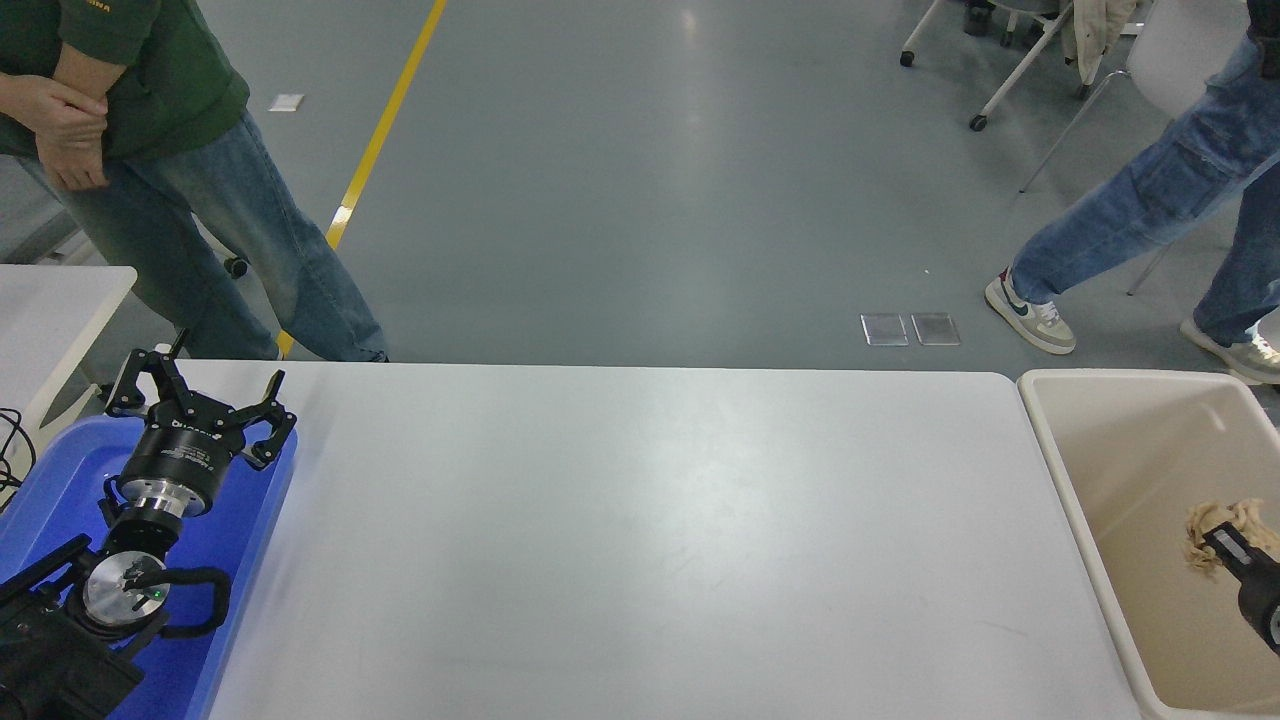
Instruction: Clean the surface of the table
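Observation:
The white table surface (650, 520) fills the middle of the view and is bare. My right gripper (1222, 541) reaches in from the right edge, low inside the beige bin (1062, 480) beside the table's right end. It is shut on a crumpled tan paper wad (1205, 525), which sits at its tip down in the bin. My left gripper (196, 398) is parked at the lower left over the blue tray (50, 480), fingers spread open and empty.
A smaller white table (50, 300) shows in part at the left edge. A person in a green top (180, 150) stands at the far left corner. Another person in jeans (1150, 210) walks at the upper right, near chairs (1010, 60).

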Controlling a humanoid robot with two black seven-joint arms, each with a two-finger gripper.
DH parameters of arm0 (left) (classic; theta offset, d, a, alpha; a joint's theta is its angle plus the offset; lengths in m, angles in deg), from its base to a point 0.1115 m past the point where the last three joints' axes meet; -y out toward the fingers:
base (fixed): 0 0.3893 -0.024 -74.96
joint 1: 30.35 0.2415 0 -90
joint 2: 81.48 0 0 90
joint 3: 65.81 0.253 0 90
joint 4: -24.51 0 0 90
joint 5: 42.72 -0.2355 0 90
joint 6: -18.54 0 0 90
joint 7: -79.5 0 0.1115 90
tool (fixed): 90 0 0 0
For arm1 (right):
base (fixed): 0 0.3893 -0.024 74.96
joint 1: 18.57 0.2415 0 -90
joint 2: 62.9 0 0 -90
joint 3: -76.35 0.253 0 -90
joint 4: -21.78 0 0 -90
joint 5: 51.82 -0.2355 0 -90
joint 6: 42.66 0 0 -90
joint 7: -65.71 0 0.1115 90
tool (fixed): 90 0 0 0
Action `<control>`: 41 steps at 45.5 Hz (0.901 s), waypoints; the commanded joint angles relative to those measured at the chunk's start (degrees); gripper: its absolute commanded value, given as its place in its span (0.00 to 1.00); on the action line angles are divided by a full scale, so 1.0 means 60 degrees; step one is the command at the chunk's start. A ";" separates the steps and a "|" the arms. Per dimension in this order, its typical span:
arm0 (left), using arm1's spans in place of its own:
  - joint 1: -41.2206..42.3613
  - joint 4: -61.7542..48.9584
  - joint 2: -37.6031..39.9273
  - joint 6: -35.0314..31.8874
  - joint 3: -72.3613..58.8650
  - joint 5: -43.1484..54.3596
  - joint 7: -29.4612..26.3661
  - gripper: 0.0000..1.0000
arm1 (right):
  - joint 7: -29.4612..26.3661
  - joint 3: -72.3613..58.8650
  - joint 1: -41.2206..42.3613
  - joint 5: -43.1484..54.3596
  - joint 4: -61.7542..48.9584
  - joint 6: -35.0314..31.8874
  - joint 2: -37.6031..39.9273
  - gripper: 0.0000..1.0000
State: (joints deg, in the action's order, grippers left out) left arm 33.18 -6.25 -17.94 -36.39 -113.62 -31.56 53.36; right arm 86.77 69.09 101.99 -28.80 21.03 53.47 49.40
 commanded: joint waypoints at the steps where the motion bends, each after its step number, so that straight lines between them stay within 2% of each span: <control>1: 0.0002 0.0000 0.0000 0.0000 0.0000 0.0001 0.0006 1.00 | -0.0257 0.0023 0.0047 -0.0013 -0.0241 0.0530 -0.0303 0.13; 2: 0.0002 0.0000 0.0000 0.0000 0.0000 0.0001 0.0006 1.00 | -0.0243 0.0023 0.0062 -0.0027 -0.0255 0.0647 -0.0303 0.44; 3: 0.0002 0.0000 0.0000 0.0000 0.0000 0.0001 -0.0008 1.00 | -0.0243 0.0023 0.0076 -0.0028 -0.0241 0.0779 -0.0317 0.79; 4: 0.0002 0.0000 0.0000 0.0000 0.0000 0.0001 0.0006 1.00 | -0.0257 -0.0050 0.0120 -0.0013 -0.0226 0.0766 -0.0317 1.00; 23: 0.0002 0.0000 0.0000 0.0000 0.0000 0.0001 0.0006 1.00 | -0.0257 0.0038 0.0252 -0.0100 -0.0241 0.0868 -0.0332 1.00; 41: 0.0002 0.0000 0.0000 0.0000 0.0000 0.0001 0.0006 1.00 | -0.0272 0.0082 0.0926 -0.1931 -0.0241 0.0810 -0.0288 1.00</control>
State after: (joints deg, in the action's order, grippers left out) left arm 33.18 -6.24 -17.94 -36.39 -113.62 -31.56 53.41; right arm 85.22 69.34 105.39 -34.00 19.59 58.36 47.56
